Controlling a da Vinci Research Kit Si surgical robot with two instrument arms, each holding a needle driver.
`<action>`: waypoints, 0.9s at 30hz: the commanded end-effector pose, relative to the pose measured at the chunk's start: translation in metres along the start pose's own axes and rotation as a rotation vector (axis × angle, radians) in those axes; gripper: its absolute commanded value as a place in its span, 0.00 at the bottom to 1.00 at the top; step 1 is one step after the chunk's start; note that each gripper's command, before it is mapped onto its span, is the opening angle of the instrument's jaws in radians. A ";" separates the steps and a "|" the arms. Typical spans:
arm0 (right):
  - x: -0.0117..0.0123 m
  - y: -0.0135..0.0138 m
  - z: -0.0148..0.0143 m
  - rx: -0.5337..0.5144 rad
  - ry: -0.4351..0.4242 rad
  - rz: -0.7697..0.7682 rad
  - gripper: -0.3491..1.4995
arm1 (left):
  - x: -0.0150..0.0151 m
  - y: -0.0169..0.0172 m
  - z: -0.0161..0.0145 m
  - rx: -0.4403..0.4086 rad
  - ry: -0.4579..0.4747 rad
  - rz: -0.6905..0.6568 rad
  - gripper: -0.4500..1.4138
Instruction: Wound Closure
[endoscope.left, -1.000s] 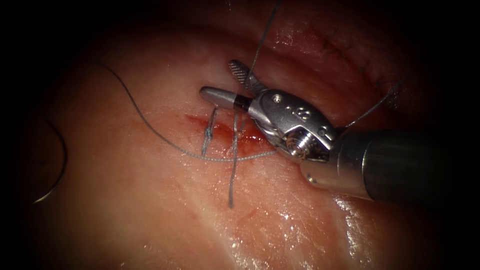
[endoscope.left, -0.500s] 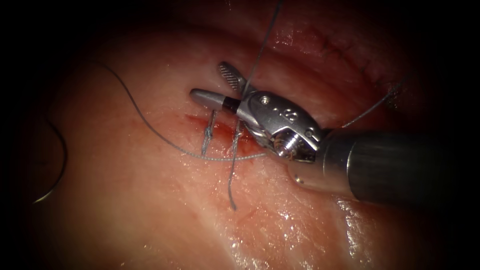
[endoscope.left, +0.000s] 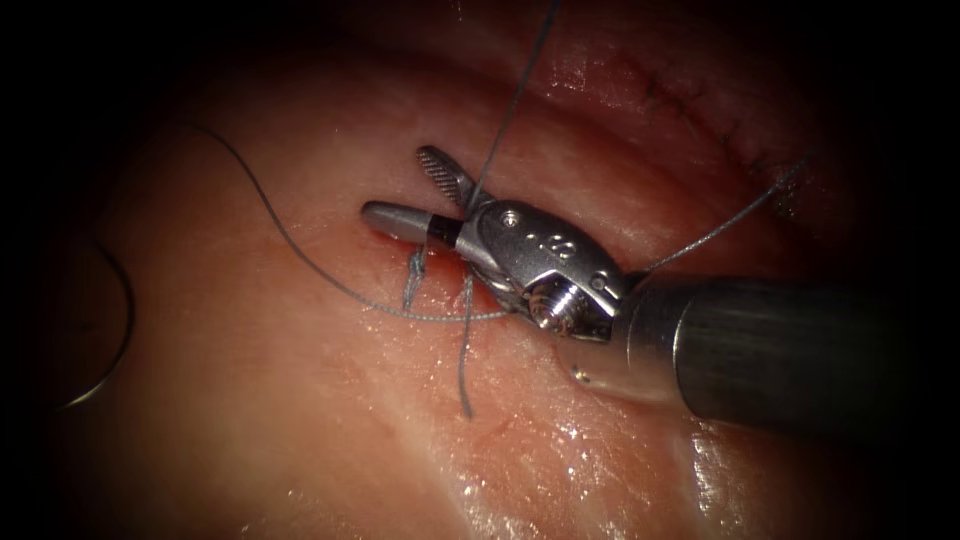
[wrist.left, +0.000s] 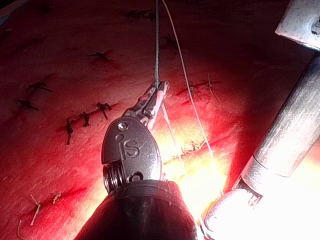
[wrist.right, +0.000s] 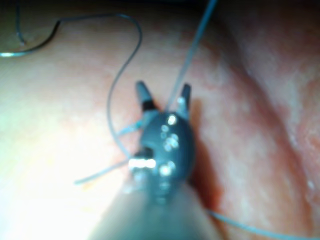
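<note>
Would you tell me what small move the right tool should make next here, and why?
Probably close the right tool on the taut thread to cut it. Its open jaws straddle that strand just above the tied stitch, the left tool grips the strand and holds it tight, and the needle lies free on the tissue at far left.

Two tools – right tool (endoscope.left: 415, 195), left tool (wrist.left: 152, 100) – one needle (endoscope.left: 110, 350), one cut (endoscope.left: 440, 270).

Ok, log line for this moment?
right claw: open around taut thread | left claw: shut on thread | needle: free, on tissue left of cut
</note>
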 end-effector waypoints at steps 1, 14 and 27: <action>-0.0005 -0.0003 0.0004 -0.008 0.019 0.002 0.42 | -0.0007 -0.0001 0.0005 -0.001 0.000 0.002 0.00; 0.0008 0.0005 -0.0009 -0.044 0.070 -0.003 0.00 | -0.0008 0.0005 0.0001 -0.015 -0.002 0.010 0.00; 0.0020 -0.0014 -0.0052 -0.009 0.076 -0.077 0.99 | -0.0036 -0.0042 -0.0083 0.088 -0.109 0.038 0.00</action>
